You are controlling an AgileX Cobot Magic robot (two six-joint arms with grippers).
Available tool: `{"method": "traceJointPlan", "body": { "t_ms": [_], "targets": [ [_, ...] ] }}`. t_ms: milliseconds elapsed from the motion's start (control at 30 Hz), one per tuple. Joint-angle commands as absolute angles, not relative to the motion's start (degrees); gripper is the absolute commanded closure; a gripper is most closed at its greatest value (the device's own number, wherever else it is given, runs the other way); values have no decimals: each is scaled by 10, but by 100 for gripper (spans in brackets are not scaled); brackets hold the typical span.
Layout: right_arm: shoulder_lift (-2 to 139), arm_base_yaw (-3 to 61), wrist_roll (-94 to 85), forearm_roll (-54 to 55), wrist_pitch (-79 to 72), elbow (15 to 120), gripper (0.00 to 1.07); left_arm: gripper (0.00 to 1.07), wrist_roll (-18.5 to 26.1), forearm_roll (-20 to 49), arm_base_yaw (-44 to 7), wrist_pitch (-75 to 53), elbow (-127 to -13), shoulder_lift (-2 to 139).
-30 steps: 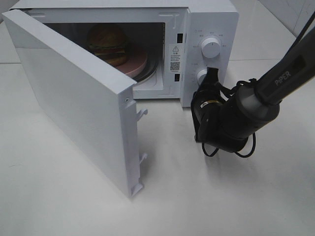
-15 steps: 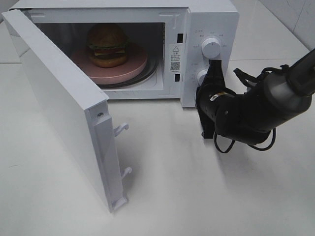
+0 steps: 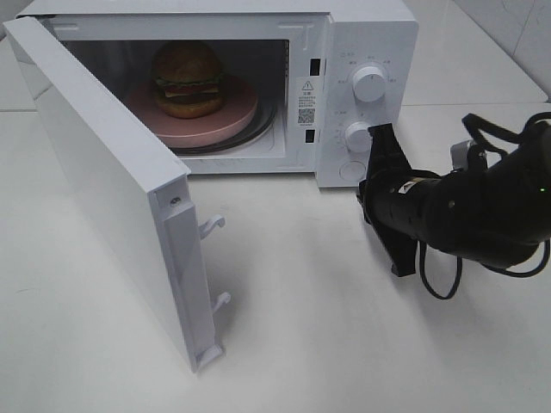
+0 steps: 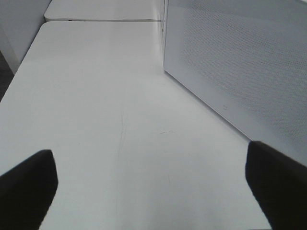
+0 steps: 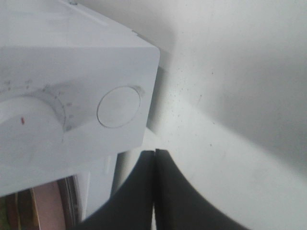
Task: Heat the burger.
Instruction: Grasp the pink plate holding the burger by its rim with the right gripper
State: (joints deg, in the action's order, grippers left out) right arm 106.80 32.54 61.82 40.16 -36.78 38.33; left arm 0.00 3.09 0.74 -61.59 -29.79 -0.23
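Tightly pressed together, the right gripper's (image 5: 154, 154) jaws point at the microwave's (image 3: 370, 26) control panel. They sit just beside the round button (image 5: 119, 106) and the lower knob (image 3: 357, 136), seemingly touching neither. The left gripper (image 4: 151, 187) has its jaws wide apart and empty, low over the table (image 3: 344, 344) on the outer side of the open door (image 3: 103, 189). The burger (image 3: 188, 79) sits on a pink plate (image 3: 237, 120) inside the oven. Working the control panel looks like the next job: the right gripper at the lower knob or the button, with the door left open.
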Motion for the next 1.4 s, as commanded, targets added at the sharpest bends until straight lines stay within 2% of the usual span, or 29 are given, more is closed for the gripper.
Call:
{"method": "traceJointPlan", "body": {
  "t_ms": [33,233,300,500,567,833,900,1000,1067,1167,1300,1400],
  "targets": [
    [1024,321,531,381,-314,374,107,7,0,33,8,-611,-296,-13],
    [972,321,406,366,-232,374,107,7,0,33,8,-611,-296,-13],
    [936,321,308,366,-167,374,107,7,0,33,8,-611,-296,-13],
    [906,321,205,366,-95,374,106,7,0,33,8,-611,-296,-13],
    [881,321,101,366,-17,375,106,7,0,33,8,-611,-296,-13],
    [858,321,-34,359,73,377,106,7,0,33,8,-611,-296,-13],
    [858,321,-70,297,142,398,106,7,0,33,8,-611,-296,-13],
    [858,321,-76,272,163,407,106,7,0,33,8,-611,-296,-13],
    [858,321,-97,183,252,449,106,7,0,33,8,-611,-296,-13],
    [858,321,-136,129,329,484,106,7,0,33,8,-611,-296,-13],
    [858,321,-197,93,387,509,105,7,0,33,8,-611,-296,-13],
    [858,321,-308,62,432,528,105,7,0,33,8,-611,-296,-13]
  ]
}}
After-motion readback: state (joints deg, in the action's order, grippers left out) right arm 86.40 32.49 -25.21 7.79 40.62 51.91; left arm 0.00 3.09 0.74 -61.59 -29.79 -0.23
